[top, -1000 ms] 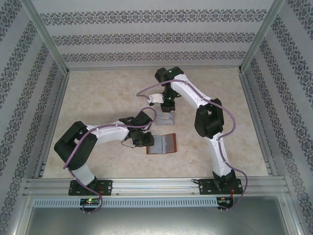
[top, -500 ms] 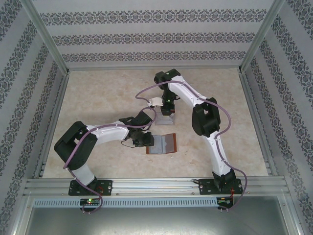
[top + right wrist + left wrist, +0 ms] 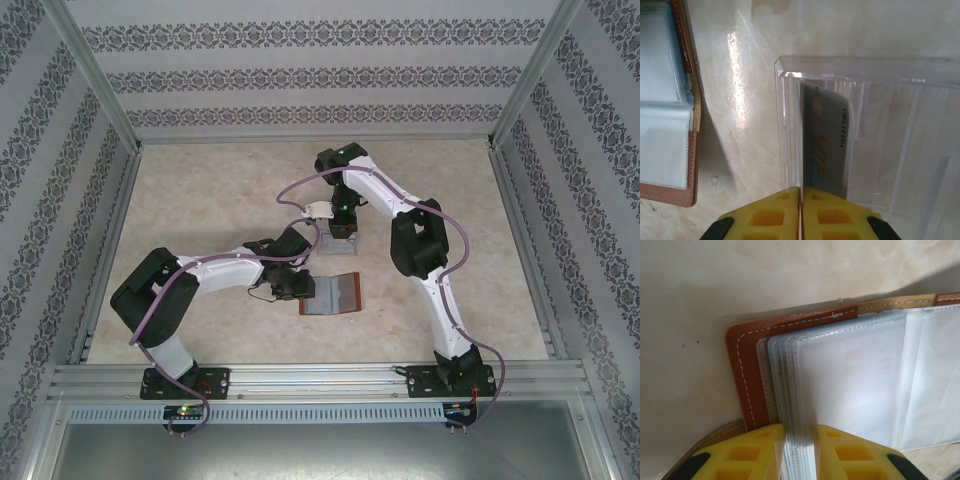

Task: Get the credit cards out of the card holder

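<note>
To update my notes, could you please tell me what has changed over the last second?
The right arm's elbow drew slightly left as the right gripper lowered the dark credit card into the clear stand. The left gripper stays part open at the card holder, which has not moved.

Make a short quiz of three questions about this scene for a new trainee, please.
1. True or false: the card holder lies closed on the table.
2. What does the right gripper pinch at the clear stand? A) a dark card B) the strap C) nothing
3. Fill in: the left gripper is part open at the holder's clear ____.
Key: 1 false, it lies open. 2 A. 3 sleeves.
</note>
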`<state>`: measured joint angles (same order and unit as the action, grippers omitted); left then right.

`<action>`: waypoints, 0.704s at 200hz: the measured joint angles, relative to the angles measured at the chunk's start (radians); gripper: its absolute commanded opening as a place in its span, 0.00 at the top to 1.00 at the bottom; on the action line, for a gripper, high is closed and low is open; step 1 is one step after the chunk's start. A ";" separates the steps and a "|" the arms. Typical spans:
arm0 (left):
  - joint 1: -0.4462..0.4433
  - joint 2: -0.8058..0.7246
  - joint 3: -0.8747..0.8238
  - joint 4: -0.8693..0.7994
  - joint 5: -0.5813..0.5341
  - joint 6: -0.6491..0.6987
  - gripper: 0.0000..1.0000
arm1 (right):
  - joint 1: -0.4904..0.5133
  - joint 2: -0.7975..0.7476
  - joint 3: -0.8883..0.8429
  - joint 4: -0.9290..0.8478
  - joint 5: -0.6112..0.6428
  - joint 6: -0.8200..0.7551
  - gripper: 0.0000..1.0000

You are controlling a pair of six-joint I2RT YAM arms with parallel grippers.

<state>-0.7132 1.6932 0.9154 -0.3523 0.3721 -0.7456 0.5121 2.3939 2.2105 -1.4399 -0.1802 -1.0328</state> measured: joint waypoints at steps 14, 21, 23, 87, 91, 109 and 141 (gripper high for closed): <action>0.000 0.000 0.000 0.000 0.000 0.000 0.76 | 0.000 0.000 0.000 0.000 0.000 0.000 0.86; 0.000 0.000 0.000 0.000 0.000 0.000 0.76 | 0.000 0.000 0.000 0.000 0.000 0.000 0.86; 0.000 0.000 0.000 0.000 0.000 0.000 0.76 | 0.000 0.000 0.000 0.000 0.000 0.000 0.86; 0.000 0.000 0.000 0.000 0.000 0.000 0.76 | 0.000 -0.004 0.000 0.000 0.000 0.002 0.86; 0.000 0.000 0.000 0.000 0.000 0.000 0.76 | 0.000 -0.005 0.000 0.000 0.000 0.003 0.86; 0.000 0.000 0.000 0.000 0.000 0.000 0.76 | 0.000 -0.012 -0.001 0.002 0.000 0.008 0.85; 0.000 0.000 0.000 0.000 0.000 0.000 0.76 | 0.000 -0.043 -0.024 0.018 -0.001 0.016 0.85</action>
<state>-0.7132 1.6932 0.9157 -0.3523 0.3721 -0.7452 0.5121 2.3505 2.1868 -1.4216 -0.1810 -1.0168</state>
